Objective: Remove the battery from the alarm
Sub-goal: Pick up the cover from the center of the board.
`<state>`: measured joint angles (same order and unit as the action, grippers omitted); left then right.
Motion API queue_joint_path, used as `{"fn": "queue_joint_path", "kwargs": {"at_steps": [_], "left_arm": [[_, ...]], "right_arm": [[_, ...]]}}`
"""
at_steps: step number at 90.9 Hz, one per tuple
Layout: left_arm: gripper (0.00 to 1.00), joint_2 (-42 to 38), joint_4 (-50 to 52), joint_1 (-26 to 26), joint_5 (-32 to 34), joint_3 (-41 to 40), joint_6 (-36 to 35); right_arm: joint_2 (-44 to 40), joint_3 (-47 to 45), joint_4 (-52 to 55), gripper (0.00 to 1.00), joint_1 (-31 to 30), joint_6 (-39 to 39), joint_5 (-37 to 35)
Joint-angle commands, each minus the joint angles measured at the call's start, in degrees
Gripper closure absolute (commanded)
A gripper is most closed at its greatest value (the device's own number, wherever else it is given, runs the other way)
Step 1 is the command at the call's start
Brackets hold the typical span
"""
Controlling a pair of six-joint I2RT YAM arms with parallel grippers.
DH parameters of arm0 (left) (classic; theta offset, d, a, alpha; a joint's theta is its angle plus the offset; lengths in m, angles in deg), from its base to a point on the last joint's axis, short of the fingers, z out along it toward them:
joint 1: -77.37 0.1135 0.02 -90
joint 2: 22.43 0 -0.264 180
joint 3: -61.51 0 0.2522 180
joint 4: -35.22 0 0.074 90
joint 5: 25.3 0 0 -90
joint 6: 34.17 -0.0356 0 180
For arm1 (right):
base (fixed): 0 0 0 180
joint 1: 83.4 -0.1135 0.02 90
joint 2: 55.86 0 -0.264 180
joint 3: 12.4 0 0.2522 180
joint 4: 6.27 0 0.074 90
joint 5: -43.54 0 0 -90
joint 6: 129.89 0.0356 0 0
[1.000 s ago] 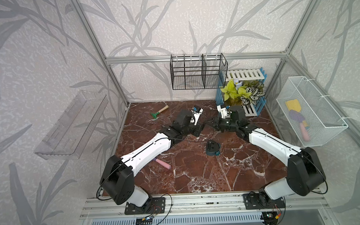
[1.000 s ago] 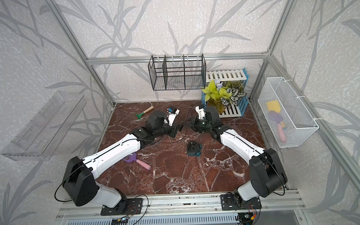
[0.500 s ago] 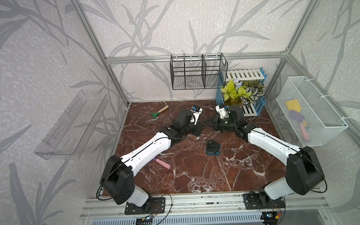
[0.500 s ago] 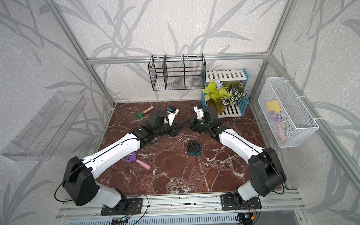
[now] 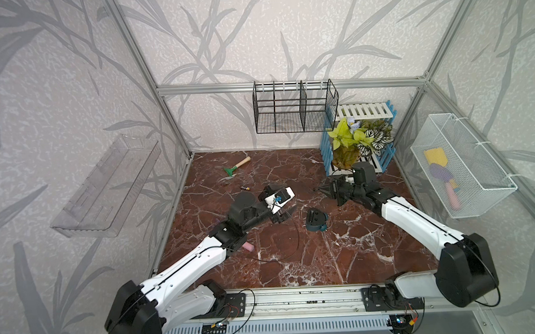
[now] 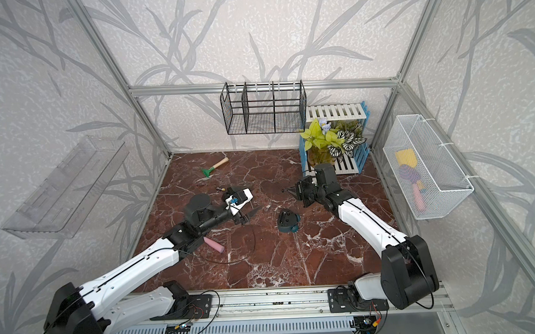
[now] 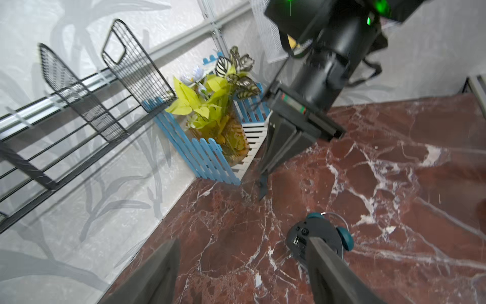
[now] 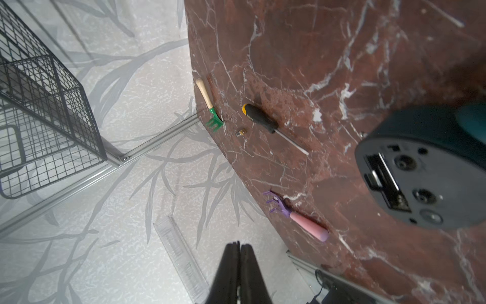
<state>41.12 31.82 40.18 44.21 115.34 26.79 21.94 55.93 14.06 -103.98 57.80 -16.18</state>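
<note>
The alarm (image 5: pixel 316 220) (image 6: pixel 288 221) lies face down mid-table, its dark back up with an open slot (image 8: pixel 386 181). The battery (image 5: pixel 245 188) (image 6: pixel 220 188) (image 8: pixel 241 132) lies loose on the marble toward the back left, beside the left forearm. My left gripper (image 5: pixel 292 200) (image 7: pixel 244 242) hovers just left of the alarm (image 7: pixel 315 237), open, with nothing between its fingers. My right gripper (image 5: pixel 320 189) (image 8: pixel 238 246) is shut behind the alarm, pointing left, and nothing shows between its fingers.
A black-handled screwdriver (image 8: pixel 263 119) lies near the battery. A green rake (image 5: pixel 236 167) sits at the back left, and a pink-handled purple rake (image 5: pixel 249 245) lies under the left forearm. A plant in a blue fence (image 5: pixel 355 140) fills the back right corner.
My left gripper has opened and drawn back toward the front. The right jaws have closed fully and that arm has shifted slightly right.
</note>
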Motion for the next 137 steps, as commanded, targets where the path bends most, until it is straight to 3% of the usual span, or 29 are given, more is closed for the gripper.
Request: {"fn": "queue_joint_path", "kwargs": {"at_steps": [1, 22, 48, 74, 94, 119, 125, 137], "left_arm": [[0.29, 4.0, -2.3, -0.8, -3.8, 3.4, -8.1], [0.47, 12.1, -2.6, -2.2, -5.9, 8.1, -9.2], [0.68, 15.9, -2.0, -2.4, -6.1, 11.0, -9.9], [0.69, 16.5, 0.4, -2.3, -5.1, 10.6, -12.6], [0.95, 17.0, 1.5, -2.4, -5.0, 11.6, -12.5], [1.00, 16.0, 4.2, -2.3, -1.8, 12.0, -11.5], [1.00, 15.7, 5.7, -2.1, -1.9, 12.7, -10.8], [1.00, 14.7, 8.6, -1.4, -1.9, 13.7, -9.0]], "right_arm": [[-0.7, 0.5, 3.5, 1.00, -1.0, 9.7, -0.3], [-0.3, -1.4, -0.8, 1.00, -2.4, 14.0, 2.6], [0.0, -2.3, -3.6, 1.00, -2.5, 15.9, 4.0], [0.4, -2.7, -5.7, 1.00, -2.6, 17.3, 4.9], [0.6, -2.8, -6.4, 1.00, -2.6, 17.7, 5.3], [0.2, -3.3, -7.9, 0.97, -2.7, 17.5, 4.9], [-0.1, -3.6, -7.8, 0.90, -2.7, 17.0, 4.7], [-1.0, -4.3, -6.9, 0.49, -2.4, 13.8, 4.6]]}}
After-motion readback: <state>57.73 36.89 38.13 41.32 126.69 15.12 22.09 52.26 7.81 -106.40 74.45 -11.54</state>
